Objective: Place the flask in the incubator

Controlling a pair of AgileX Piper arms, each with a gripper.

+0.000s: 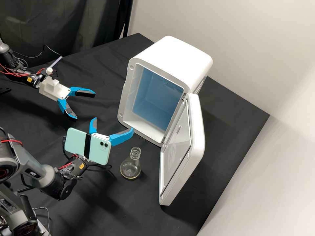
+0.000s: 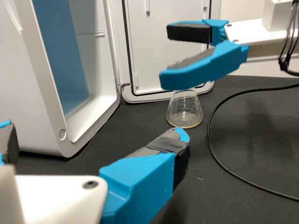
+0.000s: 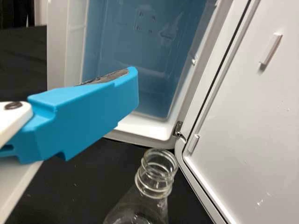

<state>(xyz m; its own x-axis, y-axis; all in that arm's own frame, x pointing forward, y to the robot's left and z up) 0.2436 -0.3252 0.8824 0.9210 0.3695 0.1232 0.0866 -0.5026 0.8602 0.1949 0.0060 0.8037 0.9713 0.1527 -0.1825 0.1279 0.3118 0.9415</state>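
A clear empty conical flask (image 1: pixel 130 165) stands upright on the black bench, just in front of the white incubator (image 1: pixel 177 59). The incubator's door (image 1: pixel 187 144) hangs wide open, showing a blue interior (image 1: pixel 154 95). My right gripper (image 1: pixel 113 124) is open, hovering left of and above the flask, close to the incubator's lower front edge. Its wrist view shows one blue finger (image 3: pixel 84 112) over the flask neck (image 3: pixel 156 172). My left gripper (image 1: pixel 83 105) is open farther back left, holding nothing. From its wrist view, the flask (image 2: pixel 184 109) stands beyond the right gripper (image 2: pixel 167 56).
A mint-green phone (image 1: pixel 87 145) is clamped on the right arm's wrist. A black cable (image 2: pixel 219 154) loops across the bench near the flask. The open door (image 2: pixel 173 46) stands right of the flask. The bench edge runs diagonally at the right, with a white wall behind.
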